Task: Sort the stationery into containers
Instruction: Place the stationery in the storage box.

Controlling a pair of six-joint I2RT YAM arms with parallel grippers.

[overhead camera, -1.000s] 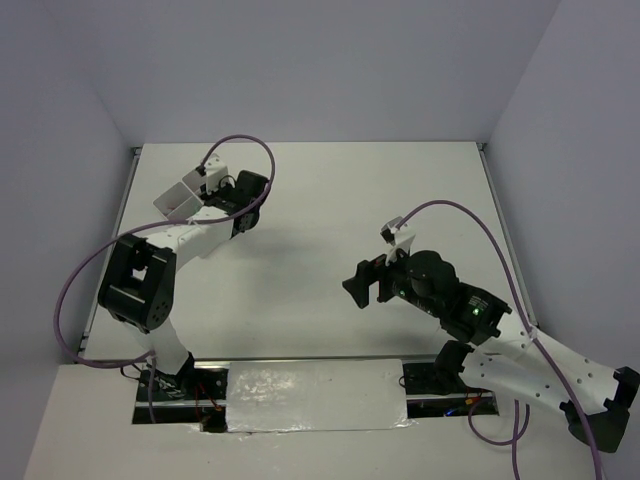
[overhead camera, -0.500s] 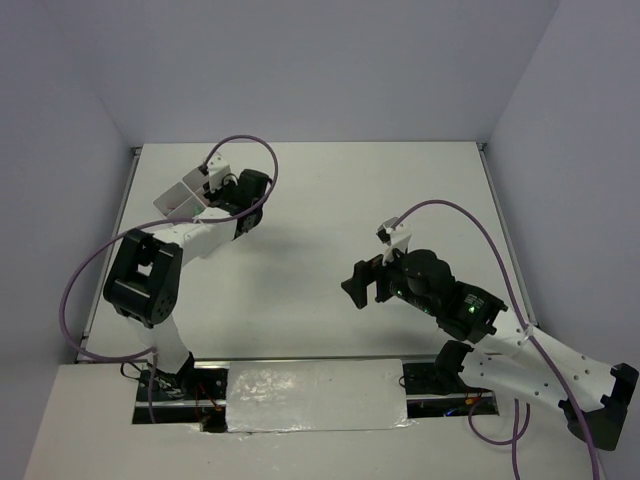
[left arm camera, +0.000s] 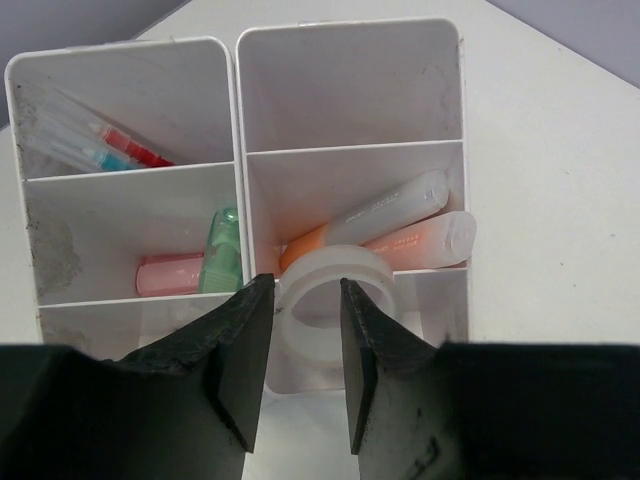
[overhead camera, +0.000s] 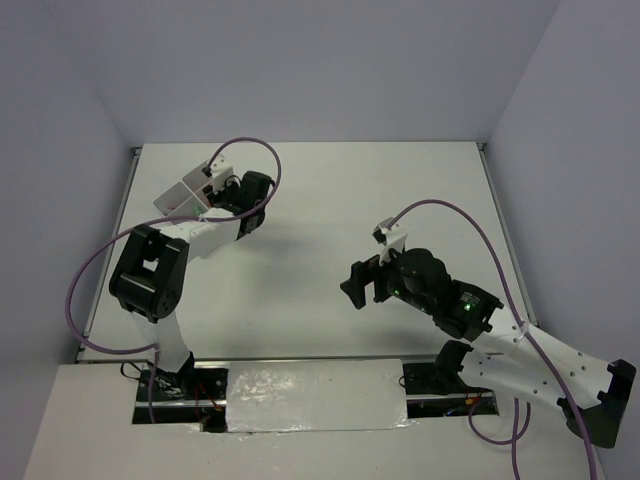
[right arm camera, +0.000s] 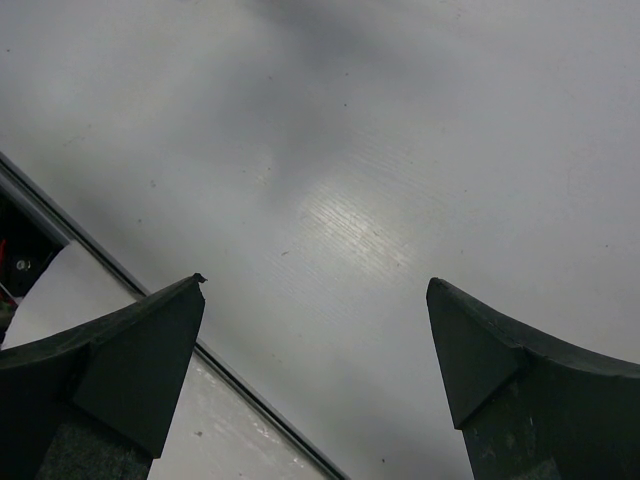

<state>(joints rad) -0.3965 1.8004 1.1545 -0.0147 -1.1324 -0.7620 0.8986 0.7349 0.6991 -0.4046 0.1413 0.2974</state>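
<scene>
Left pincer [left arm camera: 305,300], narrowly parted, hangs over the tape ring [left arm camera: 340,265] lying in the containers' [left arm camera: 350,90] near compartment, sorted apart from markers [left arm camera: 430,238].

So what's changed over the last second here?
The left gripper has opened partway above the containers, apparently releasing the tape ring, which lies just beyond it by the orange markers. The left arm edged slightly farther out. The right gripper stayed wide open above the table, barely moving.

No text can be read; faint print along the orange markers [left arm camera: 420,240] is too blurred to make out.
</scene>
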